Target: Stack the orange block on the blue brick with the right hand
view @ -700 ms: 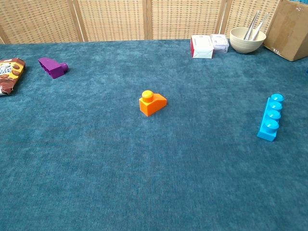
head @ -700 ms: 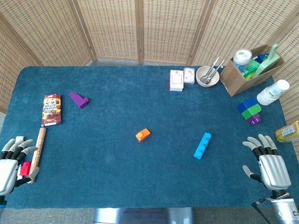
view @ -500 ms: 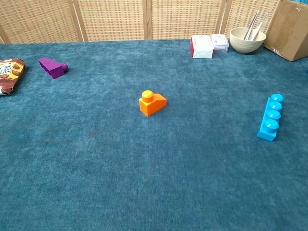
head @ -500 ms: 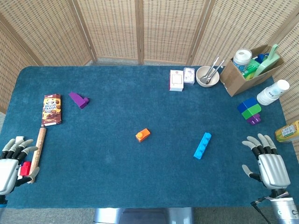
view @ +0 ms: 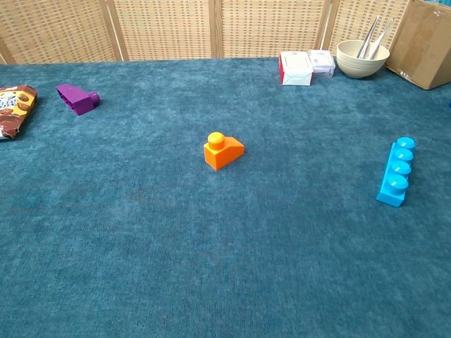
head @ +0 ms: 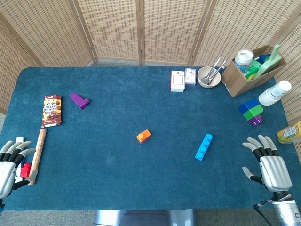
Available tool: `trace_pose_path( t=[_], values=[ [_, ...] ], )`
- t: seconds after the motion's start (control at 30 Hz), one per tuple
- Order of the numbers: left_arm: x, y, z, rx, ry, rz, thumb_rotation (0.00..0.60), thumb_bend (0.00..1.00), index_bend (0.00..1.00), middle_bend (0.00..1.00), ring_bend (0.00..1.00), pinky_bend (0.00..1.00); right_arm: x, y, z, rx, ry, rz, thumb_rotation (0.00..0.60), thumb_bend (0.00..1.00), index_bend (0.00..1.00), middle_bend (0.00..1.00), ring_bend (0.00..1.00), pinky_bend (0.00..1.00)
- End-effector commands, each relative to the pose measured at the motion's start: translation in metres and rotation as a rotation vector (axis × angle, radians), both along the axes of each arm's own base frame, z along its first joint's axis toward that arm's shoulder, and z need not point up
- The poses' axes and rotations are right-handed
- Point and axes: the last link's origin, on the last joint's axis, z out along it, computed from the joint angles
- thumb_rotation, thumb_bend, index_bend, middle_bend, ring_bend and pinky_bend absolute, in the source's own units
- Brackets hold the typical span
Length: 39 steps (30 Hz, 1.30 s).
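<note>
The orange block [head: 144, 136] [view: 223, 150], small with one stud on top, lies near the middle of the blue cloth. To its right lies the long blue brick [head: 203, 146] [view: 395, 170], a single row of studs facing up. My right hand [head: 268, 164] hovers at the table's front right corner, well right of the blue brick, fingers spread and empty. At the front left corner my left hand [head: 8, 162] is also spread and holds nothing. Neither hand shows in the chest view.
A purple block [head: 79, 100], a snack packet [head: 51, 110] and a wooden stick [head: 37, 154] lie on the left. At the back right stand a white box [head: 178, 81], a bowl [head: 208, 76] and a cardboard box [head: 249, 70]. A blue-green-purple block stack [head: 251, 112] and paper cups [head: 275, 93] sit right.
My left hand has barely moved. The right hand has barely shifted. The blocks have not moved.
</note>
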Motion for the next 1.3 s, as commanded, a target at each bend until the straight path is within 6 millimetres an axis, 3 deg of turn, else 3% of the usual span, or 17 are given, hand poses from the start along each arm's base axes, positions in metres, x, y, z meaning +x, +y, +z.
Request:
trace_pose_path(
  t=[0.03,0.2,0.37,0.9,1.3],
  values=[
    [0.0,-0.001,0.002,0.004,0.001,-0.002,0.6,0.33,0.28,0.19,0.15,0.07,0.006,-0.005,0.003,0.009,-0.038,0.031,0.6,0.22,0.24,0.2,0.0,0.04],
    [0.0,-0.003,0.005,0.013,0.004,-0.002,0.6,0.33,0.29,0.19,0.15,0.07,0.021,-0.018,0.002,0.049,-0.074,0.085,0.6,0.22,0.24,0.2,0.0,0.04],
    [0.0,-0.007,0.01,0.028,0.009,-0.002,0.6,0.33,0.29,0.19,0.15,0.07,0.046,-0.045,-0.006,0.124,-0.108,0.17,0.6,0.22,0.25,0.2,0.01,0.04],
    [-0.002,0.003,0.003,0.008,0.014,0.013,0.6,0.33,0.29,0.19,0.15,0.07,0.131,-0.117,-0.075,0.393,-0.064,0.38,0.6,0.22,0.28,0.2,0.01,0.04],
    [-0.002,0.014,-0.001,-0.004,0.025,0.022,0.6,0.33,0.3,0.19,0.15,0.07,0.172,-0.15,-0.121,0.464,-0.002,0.441,0.6,0.22,0.29,0.2,0.0,0.04]
  ],
)
